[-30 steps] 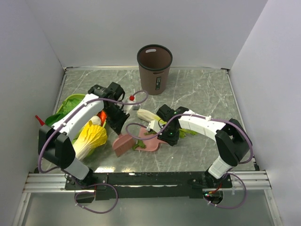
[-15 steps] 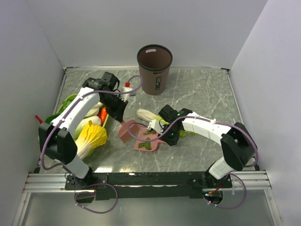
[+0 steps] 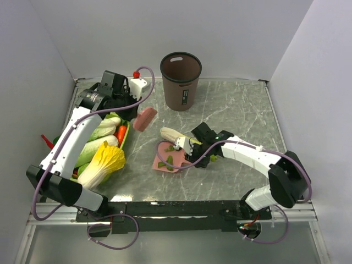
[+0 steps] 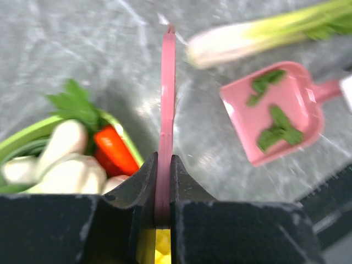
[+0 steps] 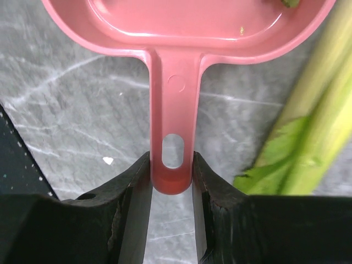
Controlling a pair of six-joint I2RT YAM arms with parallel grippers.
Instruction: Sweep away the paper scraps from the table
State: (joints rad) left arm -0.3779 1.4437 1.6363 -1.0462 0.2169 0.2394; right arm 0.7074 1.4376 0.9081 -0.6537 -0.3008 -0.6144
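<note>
Left gripper [image 4: 163, 165]: jaws pinched nearly shut on the pink brush [image 4: 166, 99]. Over the last second I have lifted it off the dustpan [image 4: 301, 104] and back toward the brown bin [image 3: 181, 80], so I judge the sweeping stroke done.

Right gripper [image 5: 171, 165]: partly closed, clamping the dustpan handle.

Paper scraps [image 4: 278, 127]: inside the pan, low at the table [image 3: 236, 104], well apart from the brush. Tipping likely follows.

Right wrist view crops the dustpan [image 5: 181, 25] and a paper scrap [image 5: 290, 2].
</note>
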